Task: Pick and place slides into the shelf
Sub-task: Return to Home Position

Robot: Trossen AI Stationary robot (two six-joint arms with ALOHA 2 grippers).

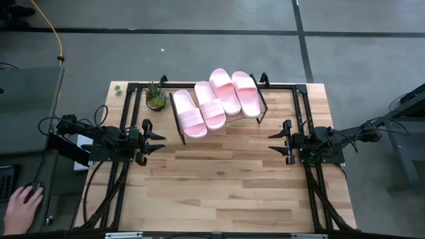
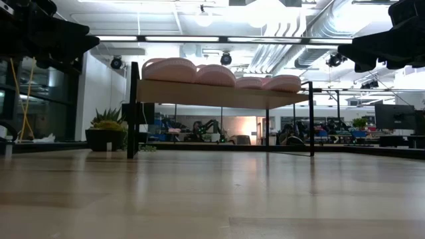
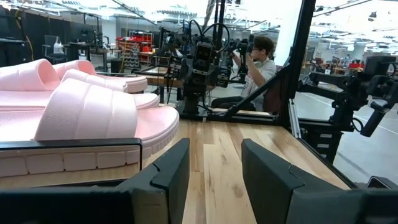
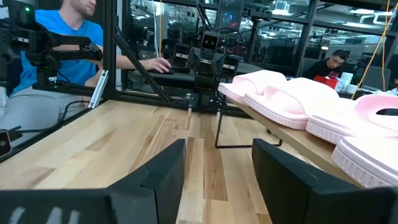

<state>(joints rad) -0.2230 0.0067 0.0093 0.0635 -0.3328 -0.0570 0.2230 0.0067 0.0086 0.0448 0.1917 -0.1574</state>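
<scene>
Several pale pink slides lie side by side, soles down, on the slanted shelf at the table's far middle; the low view shows them in a row on top of the raised board. My left gripper hovers open at the table's left edge, pointing level toward the middle, with nothing between its fingers. My right gripper hovers open at the right edge, facing the left one, also holding nothing. The nearest slide sits just beyond my left fingers.
A small potted plant stands left of the shelf near the far edge. Bare wooden tabletop stretches between the arms and toward the near edge. A person's hand rests on a mouse off the table's left; people sit beyond the table.
</scene>
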